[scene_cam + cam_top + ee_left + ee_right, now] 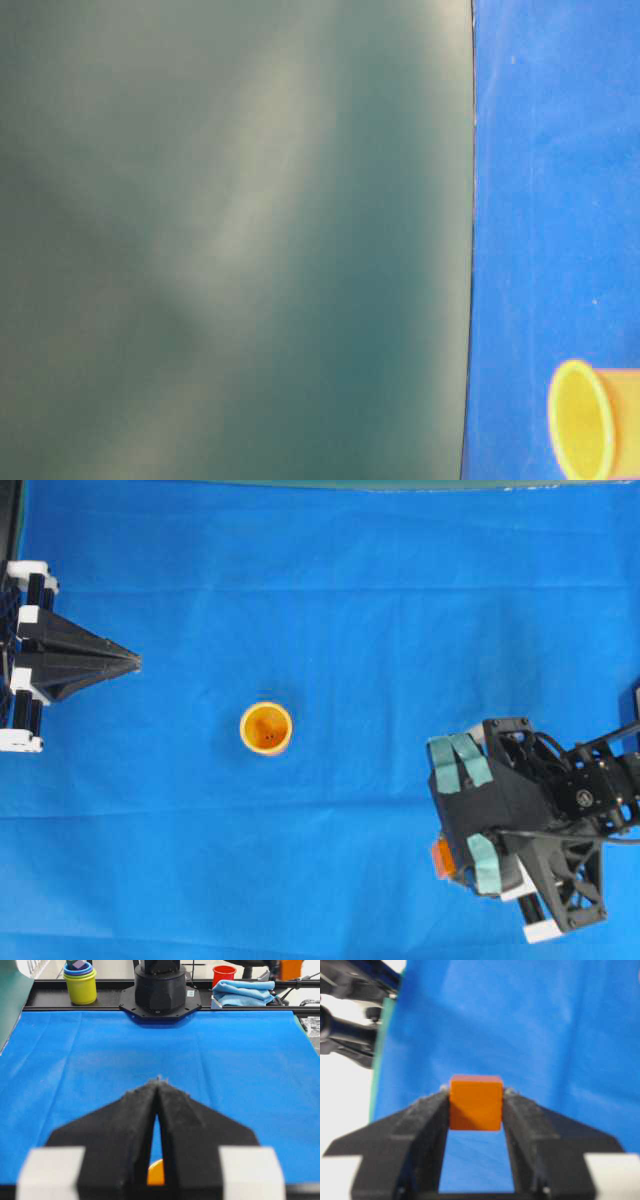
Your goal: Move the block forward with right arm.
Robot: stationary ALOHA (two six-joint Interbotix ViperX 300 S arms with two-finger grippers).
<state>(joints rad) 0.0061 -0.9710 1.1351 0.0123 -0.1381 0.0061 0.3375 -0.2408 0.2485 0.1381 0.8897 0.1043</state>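
The block (pixel 475 1103), a small orange cube, sits squeezed between the two black fingertips of my right gripper (pixel 475 1094). Both fingers press its sides, with blue cloth showing beneath it. From overhead only an orange sliver of the block (pixel 441 858) peeks out at the left edge of the right arm's head (pixel 490 820), low on the right of the table. My left gripper (pixel 135 662) rests at the far left, its pointed fingers (pixel 145 1110) closed together with nothing in them.
A round orange-yellow cup (pixel 266 727) stands upright mid-table, left of the right arm. In the left wrist view a black arm base (pixel 160 990), stacked cups (pixel 80 982), a red cup (pixel 224 972) and a blue cloth (pixel 243 991) line the far edge.
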